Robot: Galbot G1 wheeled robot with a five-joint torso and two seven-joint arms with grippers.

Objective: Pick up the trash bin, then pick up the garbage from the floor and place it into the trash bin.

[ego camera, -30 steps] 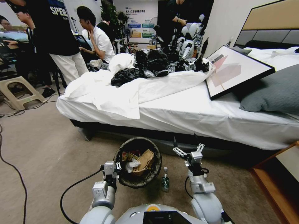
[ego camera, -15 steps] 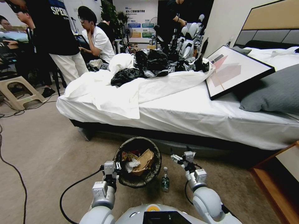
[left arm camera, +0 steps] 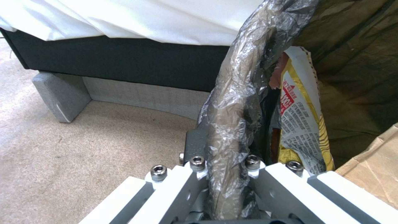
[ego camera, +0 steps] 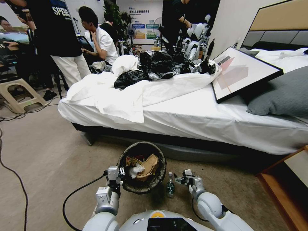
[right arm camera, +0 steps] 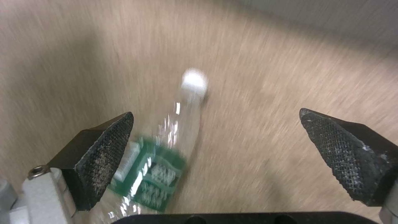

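Observation:
The trash bin (ego camera: 162, 173), lined with a dark bag, sits on the carpet in front of the bed. Inside it lie a brown paper bag (ego camera: 149, 166), white tissue (ego camera: 135, 170) and wrappers. My left gripper (ego camera: 120, 172) is shut on the bin's near-left rim. In the left wrist view the bag-wrapped rim (left arm camera: 232, 118) runs between the jaws, beside a yellow wrapper (left arm camera: 301, 124). A small green-labelled bottle (ego camera: 170, 186) lies on the floor right of the bin. My right gripper (ego camera: 181, 180) hangs low next to it, open. In the right wrist view the bottle (right arm camera: 166, 155) lies near one pad (right arm camera: 104, 155).
The bed (ego camera: 192, 118) stands right behind the bin, with black bags on white sheets (ego camera: 150, 67), a framed picture (ego camera: 240, 72) and a grey pillow (ego camera: 282, 93). A wooden nightstand (ego camera: 288, 186) is at the right. A black cable (ego camera: 73, 195) loops on the carpet at the left.
My right arm has come down and back from near the bed's edge to floor height beside the bottle. The left gripper and the bin have stayed put.

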